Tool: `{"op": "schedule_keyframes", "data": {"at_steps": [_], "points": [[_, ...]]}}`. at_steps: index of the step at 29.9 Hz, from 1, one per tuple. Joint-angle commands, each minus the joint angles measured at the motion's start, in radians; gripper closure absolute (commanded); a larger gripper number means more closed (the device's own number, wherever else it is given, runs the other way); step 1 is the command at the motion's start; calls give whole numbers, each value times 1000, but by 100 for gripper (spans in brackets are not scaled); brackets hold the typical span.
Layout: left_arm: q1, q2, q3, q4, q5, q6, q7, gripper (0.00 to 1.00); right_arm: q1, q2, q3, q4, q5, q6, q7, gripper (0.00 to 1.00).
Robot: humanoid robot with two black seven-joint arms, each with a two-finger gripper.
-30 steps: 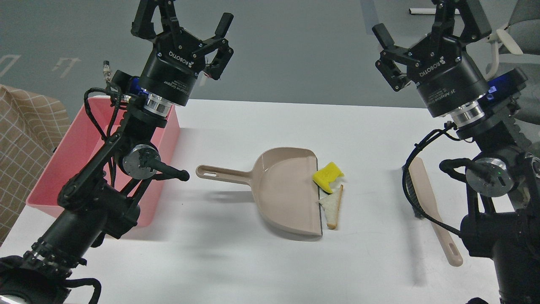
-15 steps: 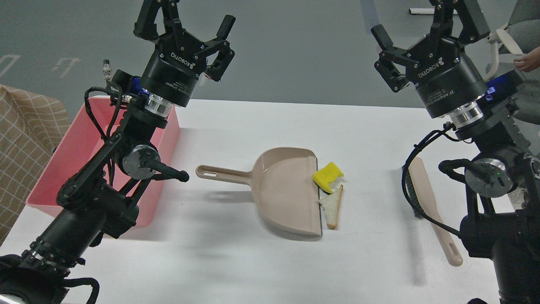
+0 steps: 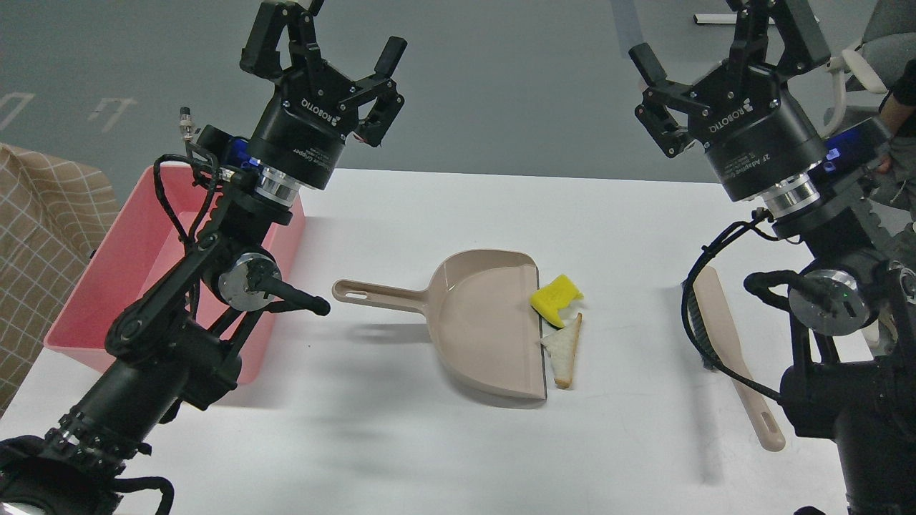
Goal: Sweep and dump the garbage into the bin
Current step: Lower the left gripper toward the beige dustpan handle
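Observation:
The garbage lies mid-table: a bright yellow sponge-like chunk (image 3: 554, 297) and a triangular white bread slice (image 3: 563, 348) with brown crust, both touching the open front edge of the beige dustpan (image 3: 486, 322). The pink bin (image 3: 107, 279) stands at the table's left, partly hidden by my left arm. My left gripper (image 3: 325, 36) is open and empty, raised high above the bin's right side. My right gripper (image 3: 723, 39) is open and empty, raised high at the right, its upper finger partly cut off by the frame's top.
A beige brush (image 3: 737, 357) lies at the right on the white table (image 3: 401, 443), partly behind my right arm. The dustpan's handle (image 3: 372, 293) points left toward the bin. A checked cloth (image 3: 36, 236) is beyond the table's left edge. A person's arm shows at the far right.
My left arm has shifted slightly to the right and down, gripper still open. My right arm has barely moved. The garbage, dustpan and brush have not moved.

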Motion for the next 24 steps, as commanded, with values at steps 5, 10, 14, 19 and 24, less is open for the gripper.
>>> {"op": "schedule_keyframes", "data": {"at_steps": [5,10,14,19,24], "points": [[-4,0,40,-2,7,63,-1,2,0,0,0,1,0,0,0,0],[-4,9,68,-19,34,154,2,2,-5,0,0,2,0,0,0,0],[-10,50,160,-57,188,370,20,2,-5,0,0,1,0,0,0,0],[-1,113,250,-123,287,511,106,2,-5,0,0,1,0,0,0,0],[65,173,252,-200,293,526,132,2,-5,0,2,-4,0,0,0,0]]}}
